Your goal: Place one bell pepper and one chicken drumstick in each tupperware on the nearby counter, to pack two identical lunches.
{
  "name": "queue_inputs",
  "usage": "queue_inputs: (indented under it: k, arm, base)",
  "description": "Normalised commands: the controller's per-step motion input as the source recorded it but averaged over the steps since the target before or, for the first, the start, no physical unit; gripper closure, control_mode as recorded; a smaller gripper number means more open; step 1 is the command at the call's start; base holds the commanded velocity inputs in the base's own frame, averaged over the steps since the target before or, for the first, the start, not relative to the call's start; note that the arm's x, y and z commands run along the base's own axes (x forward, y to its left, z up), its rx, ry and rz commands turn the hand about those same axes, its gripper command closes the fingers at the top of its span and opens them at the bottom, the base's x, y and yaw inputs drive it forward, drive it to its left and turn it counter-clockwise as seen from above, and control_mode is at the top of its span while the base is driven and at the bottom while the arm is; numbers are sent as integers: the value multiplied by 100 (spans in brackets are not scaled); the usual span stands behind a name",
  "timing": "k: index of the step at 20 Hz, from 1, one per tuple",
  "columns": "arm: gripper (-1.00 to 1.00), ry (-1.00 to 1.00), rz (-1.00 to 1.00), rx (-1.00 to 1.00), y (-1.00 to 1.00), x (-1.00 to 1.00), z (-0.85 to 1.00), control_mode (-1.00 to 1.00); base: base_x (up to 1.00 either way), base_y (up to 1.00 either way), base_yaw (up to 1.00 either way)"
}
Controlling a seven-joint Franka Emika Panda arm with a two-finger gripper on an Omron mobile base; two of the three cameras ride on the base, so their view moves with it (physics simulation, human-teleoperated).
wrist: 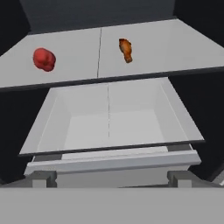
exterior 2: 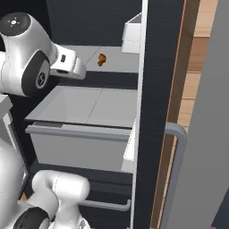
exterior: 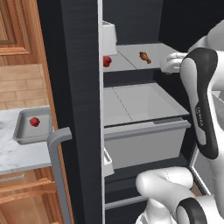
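Fingertips of end effector sit low in my hand view, spread wide, nothing between. Just beyond, pale drawer stands pushed in. On fridge shelf above it I see bell pepper at left, chicken drumstick well apart at right. Left base view: second bell pepper lies in grey tupperware on counter, beside open fridge door.

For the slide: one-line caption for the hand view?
Open tool faces fridge shelf holding bell pepper and chicken drumstick.
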Motion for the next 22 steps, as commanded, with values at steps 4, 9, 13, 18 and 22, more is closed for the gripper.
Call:
queue_inputs:
  k: [4,9,13,18,22]
  arm:
    - [-100,0,0,0,-24,65,-1,-100]
    - [-100,0,0,0,-30,65,-1,-100]
    - [-100,0,0,0,-11,79,-16,-100]
    - [-100,0,0,0,0,83,-14,-100]
    - [-100,0,0,0,0,73,-9,-100]
  base:
    - [0,0,0]
    - [0,0,0]
    - [0,0,0]
    - [0,0,0]
    - [0,0,0]
